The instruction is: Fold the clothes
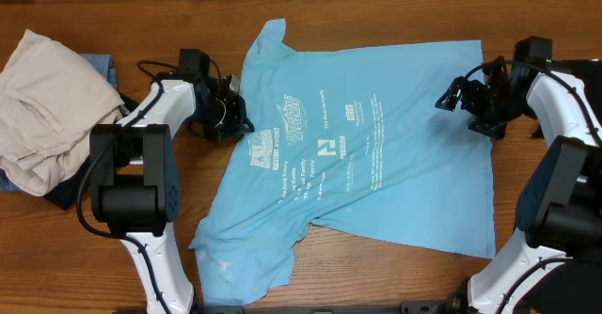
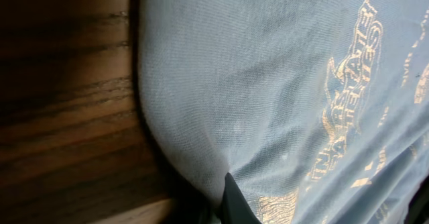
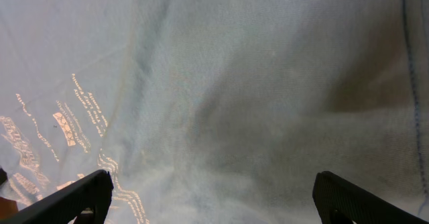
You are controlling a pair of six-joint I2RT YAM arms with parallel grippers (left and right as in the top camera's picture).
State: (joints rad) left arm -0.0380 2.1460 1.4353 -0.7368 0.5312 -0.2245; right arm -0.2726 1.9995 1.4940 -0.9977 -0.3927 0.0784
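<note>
The sky-blue T-shirt [image 1: 376, 164] lies spread on the wooden table [image 1: 376, 276]. My right gripper [image 1: 456, 96] is spread wide over its hem. My left gripper [image 1: 235, 117] is closed. I should pinch both edges evenly, one layer only.

White arm links [image 1: 160, 107], black joint housings [image 1: 132, 178] (looped black cables [image 1: 155, 67]), black jaws.
</note>
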